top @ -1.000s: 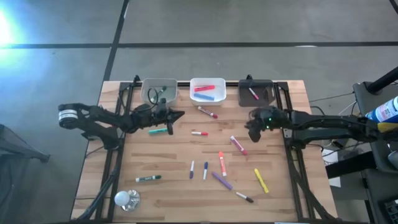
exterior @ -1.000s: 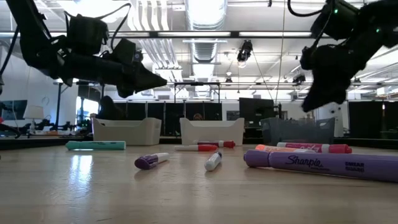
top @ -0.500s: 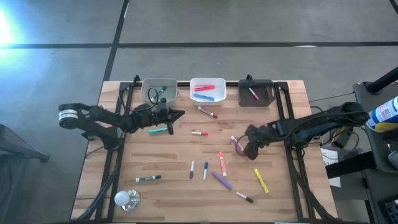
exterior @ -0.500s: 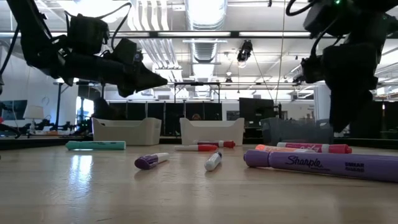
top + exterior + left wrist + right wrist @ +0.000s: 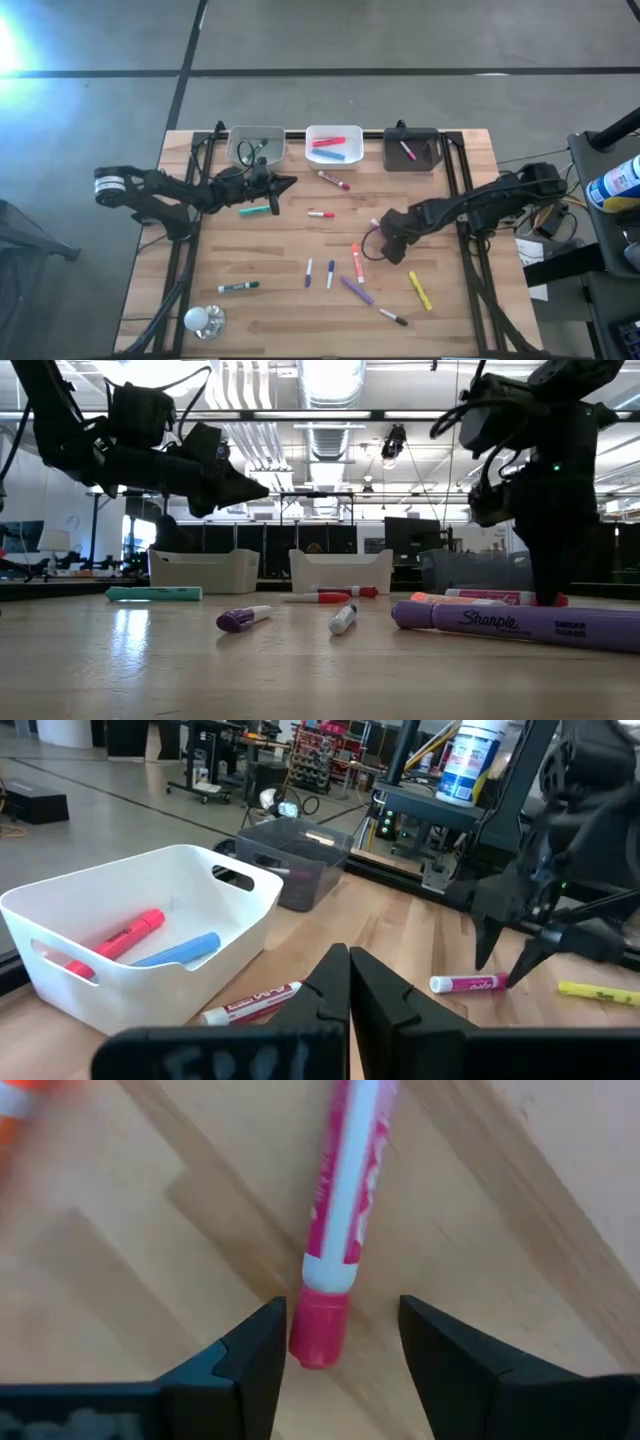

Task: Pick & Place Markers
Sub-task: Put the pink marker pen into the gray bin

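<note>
Several markers lie scattered on the wooden table (image 5: 270, 300). A pink marker (image 5: 345, 1210) with a white barrel lies flat on the table at centre right. My right gripper (image 5: 340, 1312) points down over it, open. Its fingers (image 5: 482, 958) stand on either side of the marker's pink cap end (image 5: 318, 1330) without touching it. My left gripper (image 5: 287, 183) hovers level and shut in front of the clear bin (image 5: 256, 148), above a green marker (image 5: 258, 211), with nothing in it.
A white bin (image 5: 333, 145) holds a red and a blue marker. A black bin (image 5: 412, 150) holds a pink one. Orange (image 5: 356, 262), purple (image 5: 356, 291) and yellow (image 5: 420, 290) markers lie near my right gripper. A white light bulb (image 5: 203, 319) sits at the near left corner.
My right gripper has come from beside the black bin toward the table's near edge and left. It has sunk and tipped from slanting to pointing almost straight down over the pink marker. The markers have stayed where they were.
</note>
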